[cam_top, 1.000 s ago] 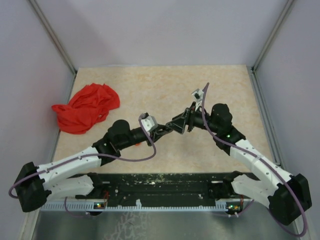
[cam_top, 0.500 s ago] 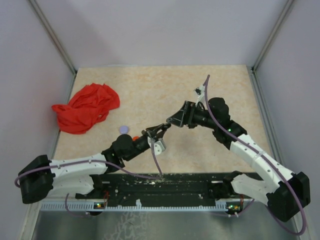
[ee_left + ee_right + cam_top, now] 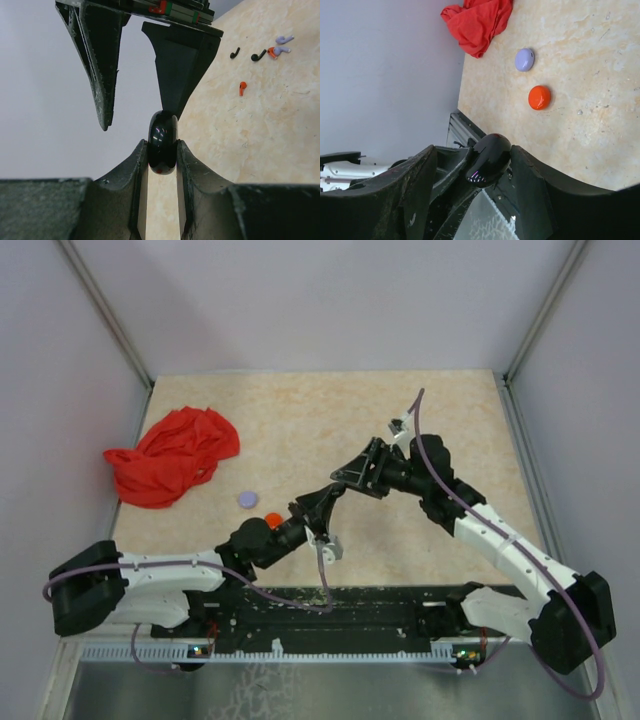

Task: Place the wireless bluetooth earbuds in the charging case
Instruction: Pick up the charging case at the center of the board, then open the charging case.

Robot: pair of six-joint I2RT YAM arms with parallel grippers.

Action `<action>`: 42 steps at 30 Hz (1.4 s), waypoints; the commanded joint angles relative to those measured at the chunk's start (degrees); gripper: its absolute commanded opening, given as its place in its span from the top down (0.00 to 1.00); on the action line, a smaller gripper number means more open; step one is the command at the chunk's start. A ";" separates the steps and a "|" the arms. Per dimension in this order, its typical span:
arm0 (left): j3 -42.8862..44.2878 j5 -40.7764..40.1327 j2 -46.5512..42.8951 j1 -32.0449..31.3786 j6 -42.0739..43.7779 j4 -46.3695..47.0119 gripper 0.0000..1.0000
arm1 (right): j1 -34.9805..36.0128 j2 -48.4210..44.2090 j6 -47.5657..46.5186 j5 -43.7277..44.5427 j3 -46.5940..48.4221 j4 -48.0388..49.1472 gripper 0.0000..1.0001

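My left gripper [image 3: 328, 498] is shut on a glossy black round charging case [image 3: 163, 142], gripped edge-on between its fingertips and held above the table. My right gripper [image 3: 347, 474] faces it, open. Its jaws straddle the case [image 3: 490, 159], one finger touching the rim and the other well apart. In the left wrist view, tiny earbuds lie on the table: two black ones [image 3: 258, 55], two orange-red ones [image 3: 242, 88] and lavender ones [image 3: 284, 39]. The arms hide the earbuds in the top view.
A lavender disc [image 3: 247, 499] and an orange disc [image 3: 272, 519] lie on the table left of the left gripper; both show in the right wrist view [image 3: 524, 59] [image 3: 539, 97]. A red cloth [image 3: 170, 455] is bunched at the far left. Walls close three sides.
My left arm has turned its wrist, uncovering the lavender and orange discs. My right gripper has followed slightly left. The two grippers stay together at the case.
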 commanded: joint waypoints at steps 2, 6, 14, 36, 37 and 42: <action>-0.61 -3.45 2.03 -1.69 6.15 6.14 1.00 | 0.41 -0.62 5.49 -0.21 -0.27 4.85 0.42; -1.23 -4.45 3.44 -2.01 8.07 9.33 1.00 | 0.51 -0.61 6.18 0.31 -1.24 3.66 0.46; -2.18 -5.81 7.19 -2.69 11.26 16.09 1.00 | 1.82 -0.17 7.65 0.45 -3.06 5.28 0.53; -6.97 -10.18 3.94 -5.26 4.15 16.63 0.19 | 1.05 0.13 -0.04 5.07 -4.31 9.99 1.00; -7.04 -10.13 2.82 -5.27 1.88 15.17 0.16 | 0.55 0.22 -0.94 4.94 -4.77 11.20 1.00; -4.71 -6.43 -3.49 -3.57 -13.17 -2.22 0.12 | -2.79 2.15 -5.59 -0.94 -7.13 20.19 1.00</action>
